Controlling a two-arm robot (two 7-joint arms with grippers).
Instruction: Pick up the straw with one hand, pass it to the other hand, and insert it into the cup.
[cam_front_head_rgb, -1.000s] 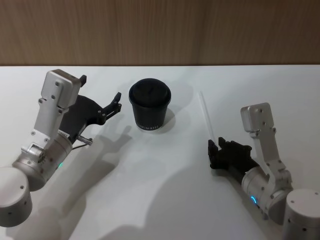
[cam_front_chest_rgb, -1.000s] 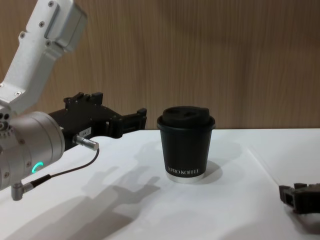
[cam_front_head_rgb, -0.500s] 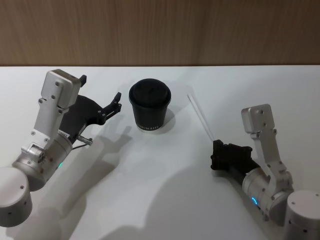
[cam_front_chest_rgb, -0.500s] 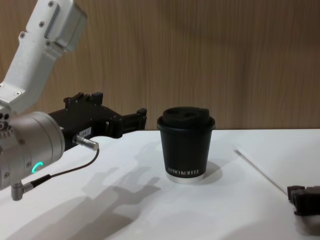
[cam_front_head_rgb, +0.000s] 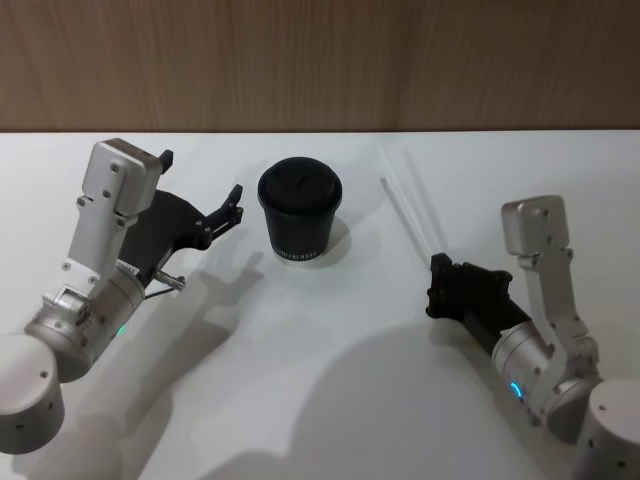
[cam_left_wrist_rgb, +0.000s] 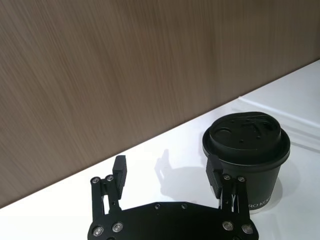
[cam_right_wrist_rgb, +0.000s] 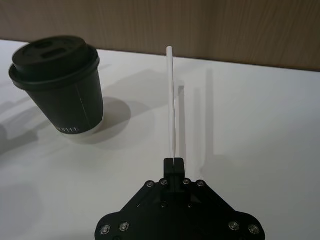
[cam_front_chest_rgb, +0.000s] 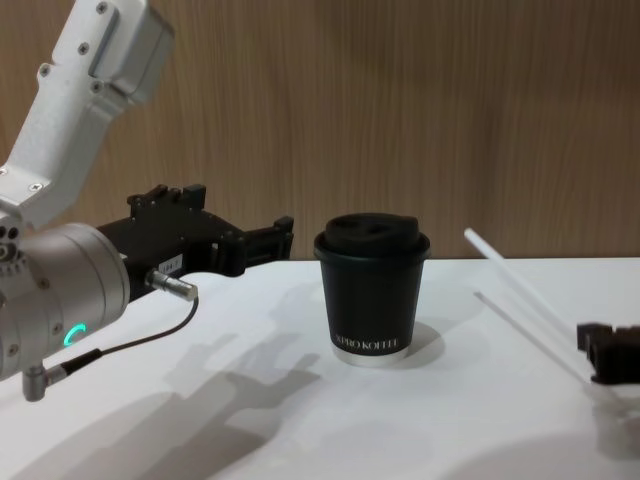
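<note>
The white straw (cam_front_head_rgb: 405, 220) is held at one end by my right gripper (cam_front_head_rgb: 436, 275), which is shut on it to the right of the cup. In the chest view the straw (cam_front_chest_rgb: 525, 284) slants up off the table toward the cup, out of the gripper (cam_front_chest_rgb: 597, 350). The right wrist view shows the straw (cam_right_wrist_rgb: 172, 100) running straight out from the closed fingertips (cam_right_wrist_rgb: 174, 160). The black lidded cup (cam_front_head_rgb: 300, 212) stands upright at the table's middle. My left gripper (cam_front_head_rgb: 200, 178) hovers open just left of the cup (cam_left_wrist_rgb: 246, 150), with nothing between its fingers (cam_left_wrist_rgb: 120, 171).
A wooden wall (cam_front_head_rgb: 320, 60) runs along the far edge of the white table (cam_front_head_rgb: 320, 380). The straw's shadows lie on the table to the right of the cup. A thin cable (cam_front_chest_rgb: 130, 345) hangs beside my left wrist.
My right gripper has lifted the straw off the table, so its free end now points up, and the arm has drawn slightly to the right. The left arm and the cup have not moved.
</note>
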